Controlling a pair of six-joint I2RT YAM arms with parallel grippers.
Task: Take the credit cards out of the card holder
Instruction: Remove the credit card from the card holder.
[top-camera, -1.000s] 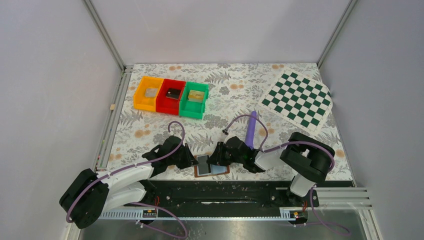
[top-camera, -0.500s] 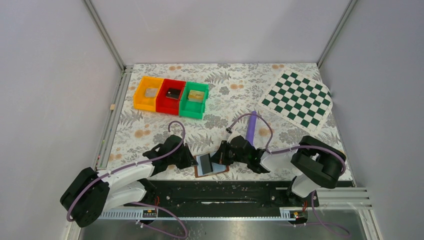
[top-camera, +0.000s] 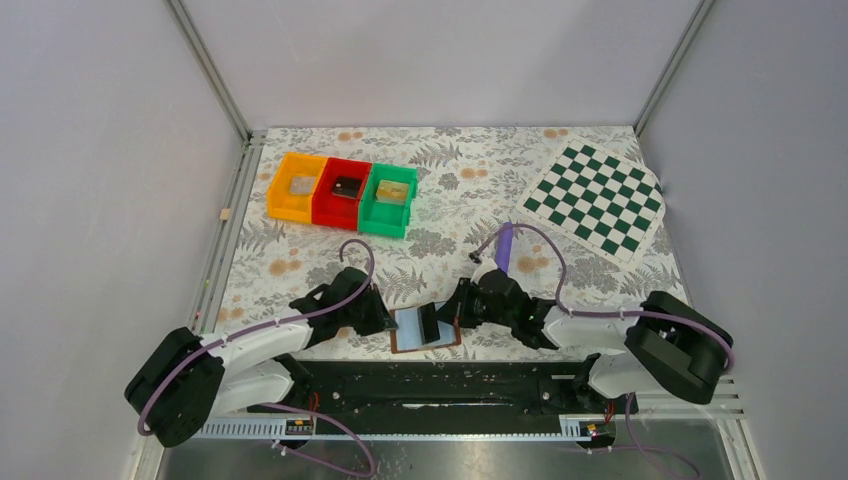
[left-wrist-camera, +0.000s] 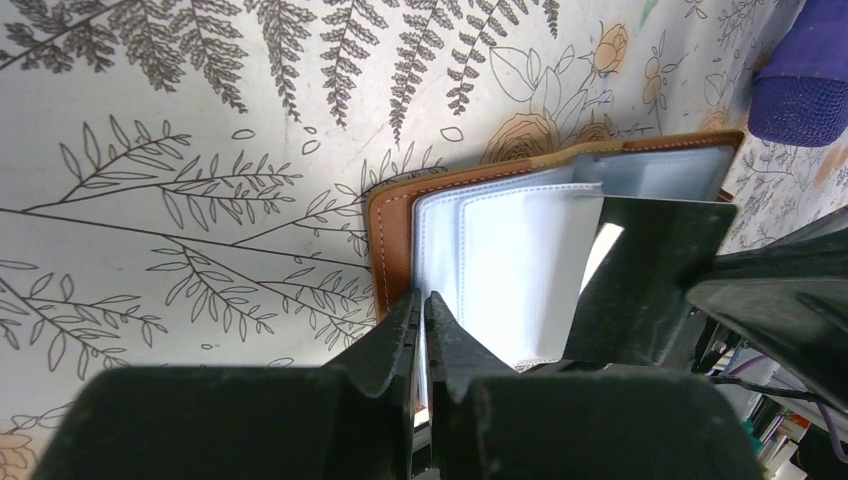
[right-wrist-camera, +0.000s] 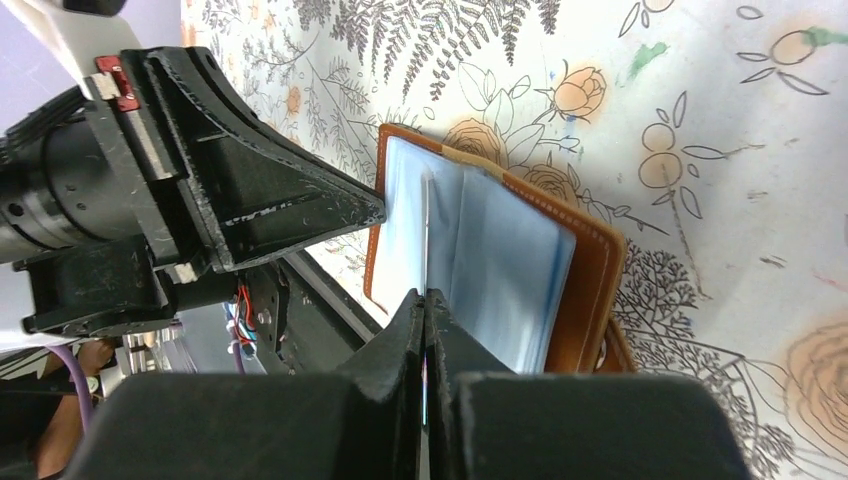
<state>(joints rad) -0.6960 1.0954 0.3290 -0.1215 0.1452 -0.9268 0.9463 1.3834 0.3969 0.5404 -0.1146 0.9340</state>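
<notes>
On the floral surface (top-camera: 450, 180), at its near edge, the card holder (top-camera: 408, 328) lies open, long axis left to right, its left end clamped by the left pincer (left-wrist-camera: 421, 310), the right pincer (right-wrist-camera: 424, 300) clamped on a dark card (left-wrist-camera: 650, 280).

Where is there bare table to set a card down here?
Free: the strip between the green bin and the checkerboard; also the patch from that bin down to the left gripper, left of the purple stick. Crowded: the near edge, where the left gripper and right gripper meet at the card holder.
</notes>
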